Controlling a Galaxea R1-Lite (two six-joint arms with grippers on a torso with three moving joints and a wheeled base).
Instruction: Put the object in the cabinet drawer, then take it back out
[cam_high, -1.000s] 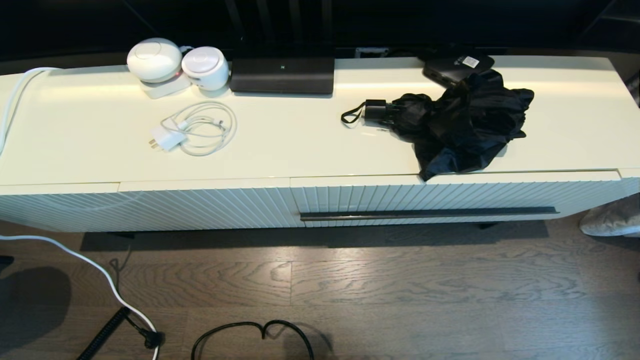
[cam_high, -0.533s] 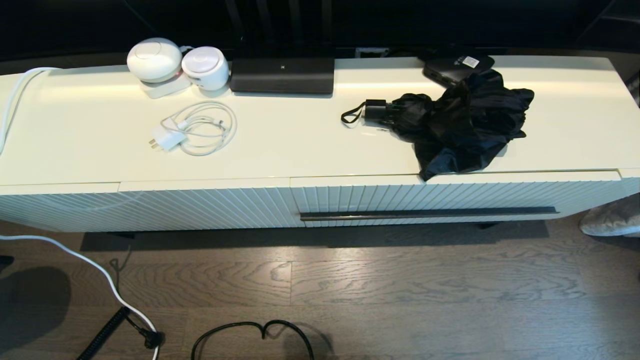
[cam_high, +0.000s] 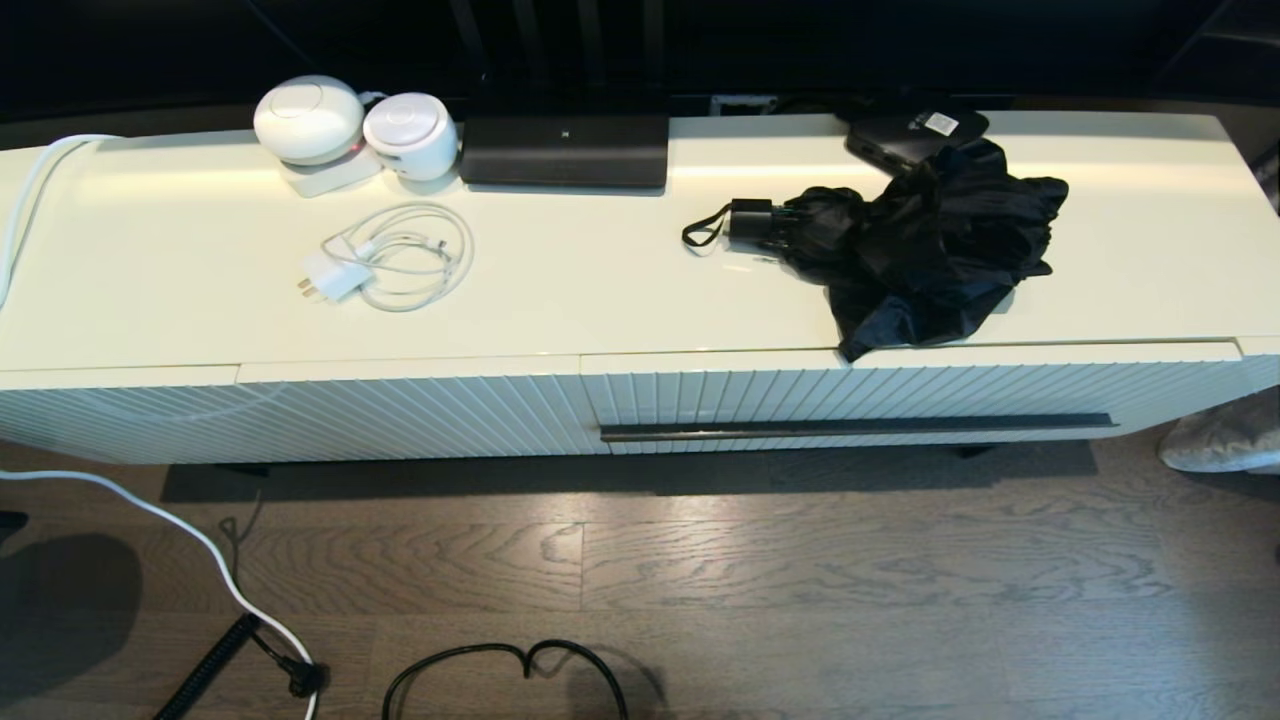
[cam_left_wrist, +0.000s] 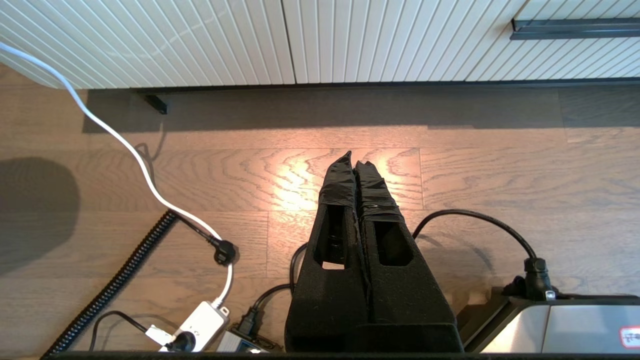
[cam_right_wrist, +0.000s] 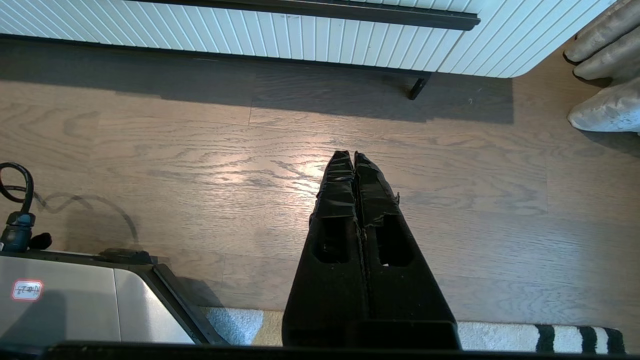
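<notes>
A black folding umbrella lies rumpled on the cabinet top at the right, its short handle and strap loop pointing left, a fold of fabric hanging over the front edge. Below it the ribbed cream drawer is closed, with its long dark bar handle, which also shows in the wrist views. Neither arm shows in the head view. My left gripper is shut and empty, low over the wooden floor before the cabinet. My right gripper is likewise shut and empty above the floor.
On the cabinet top stand two white round devices, a coiled white charger cable, a flat black device and a small black box with a white label. Cables and a power strip lie on the floor. A curtain hangs at the right.
</notes>
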